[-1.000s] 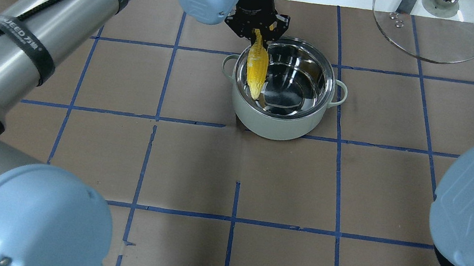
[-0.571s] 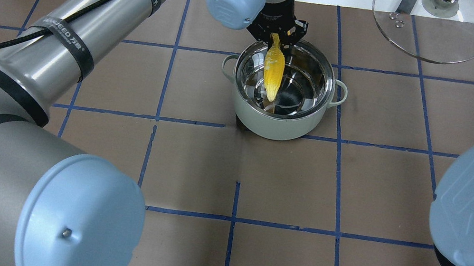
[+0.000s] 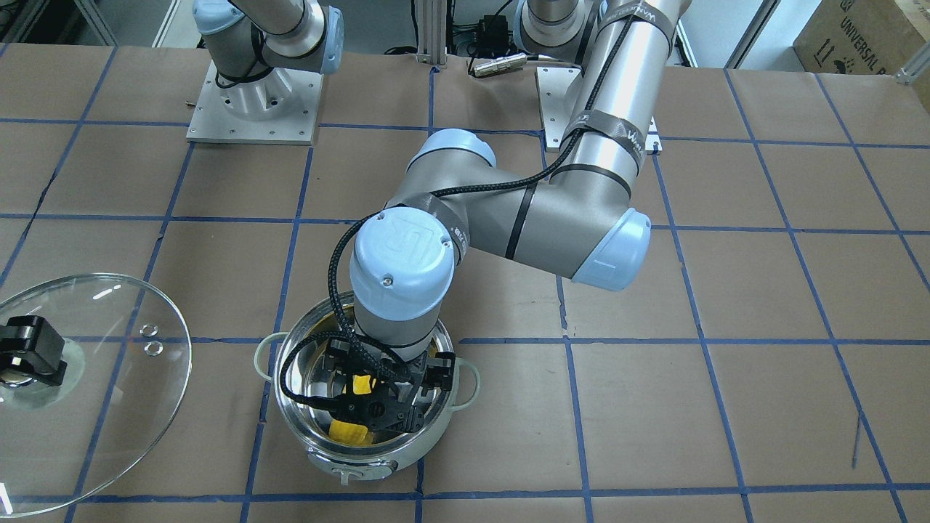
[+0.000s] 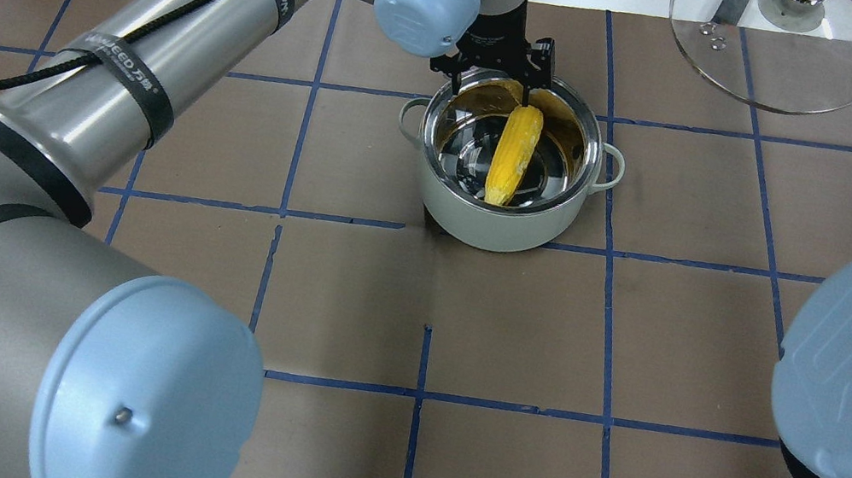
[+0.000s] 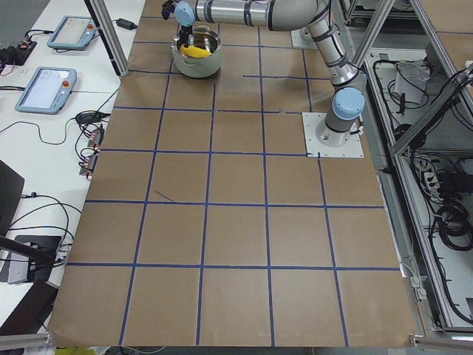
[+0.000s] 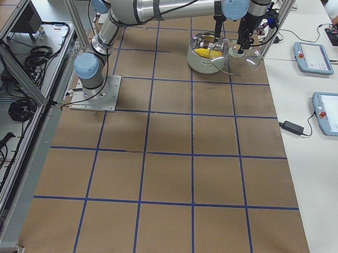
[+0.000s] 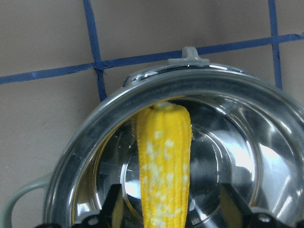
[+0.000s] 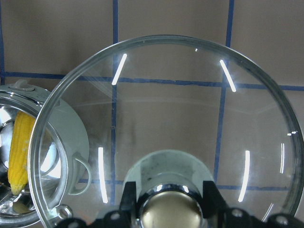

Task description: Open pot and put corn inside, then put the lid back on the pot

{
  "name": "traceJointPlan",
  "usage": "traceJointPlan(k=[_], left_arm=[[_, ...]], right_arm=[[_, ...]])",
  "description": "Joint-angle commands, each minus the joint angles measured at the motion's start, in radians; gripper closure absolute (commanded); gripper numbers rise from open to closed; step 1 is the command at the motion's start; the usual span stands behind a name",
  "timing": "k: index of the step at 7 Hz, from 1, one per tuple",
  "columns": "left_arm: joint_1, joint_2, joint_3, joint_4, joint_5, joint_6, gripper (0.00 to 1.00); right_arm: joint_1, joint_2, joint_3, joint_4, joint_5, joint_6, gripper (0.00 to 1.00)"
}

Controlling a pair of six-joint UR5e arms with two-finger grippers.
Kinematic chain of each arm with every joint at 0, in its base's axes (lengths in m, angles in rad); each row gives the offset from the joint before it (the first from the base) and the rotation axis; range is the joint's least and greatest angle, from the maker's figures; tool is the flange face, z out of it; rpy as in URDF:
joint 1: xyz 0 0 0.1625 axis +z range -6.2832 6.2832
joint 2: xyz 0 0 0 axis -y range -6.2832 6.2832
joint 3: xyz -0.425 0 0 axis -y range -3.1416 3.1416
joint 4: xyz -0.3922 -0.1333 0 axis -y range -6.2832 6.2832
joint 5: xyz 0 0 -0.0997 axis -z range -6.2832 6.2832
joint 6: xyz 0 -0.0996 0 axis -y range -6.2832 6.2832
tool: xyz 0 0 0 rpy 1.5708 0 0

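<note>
The left gripper (image 5: 184,38) hangs over the pot (image 5: 196,66), whose pale wall stands directly below the claw. The corn (image 5: 195,51) lies inside the pot, just under the claw. Claw opening cannot be determined from here.

Brown paper-covered table (image 4: 347,295) gridded with blue tape lines (image 4: 419,394).

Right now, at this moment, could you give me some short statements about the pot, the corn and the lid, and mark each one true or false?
1. The corn lies inside the pot. True.
2. The lid sits on the pot. False: the right gripper holds it by its knob, beside the pot.
3. The left gripper is open above the pot. True.
4. The pot holds two corn cobs. False: only one shows.
</note>
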State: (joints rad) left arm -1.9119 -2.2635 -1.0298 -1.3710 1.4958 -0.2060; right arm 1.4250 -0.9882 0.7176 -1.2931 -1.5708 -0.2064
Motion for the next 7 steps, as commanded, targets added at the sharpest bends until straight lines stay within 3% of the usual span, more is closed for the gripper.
traceJointPlan(k=[1,3,5,6,7], left_arm=[[0.097,0.103,-0.042,-0.100,0.056,0.095,0.00],[0.239,0.277,-0.259,-0.132,0.093,0.264,0.00],[0.297,0.540,-0.488,-0.131,0.095,0.303,0.00],[0.297,0.630,-0.548,-0.125,0.095,0.301,0.00],[0.298,0.666,-0.533,-0.143,0.095,0.300,0.00]], right_arm=[[0.015,-0.006,0.000,0.002,0.002,0.013,0.93],[0.069,0.000,0.003,-0.003,0.009,0.080,0.93],[0.154,0.060,0.005,-0.053,0.011,0.180,0.94],[0.190,0.074,0.005,-0.070,0.009,0.209,0.94],[0.212,0.085,0.006,-0.087,0.008,0.237,0.94]])
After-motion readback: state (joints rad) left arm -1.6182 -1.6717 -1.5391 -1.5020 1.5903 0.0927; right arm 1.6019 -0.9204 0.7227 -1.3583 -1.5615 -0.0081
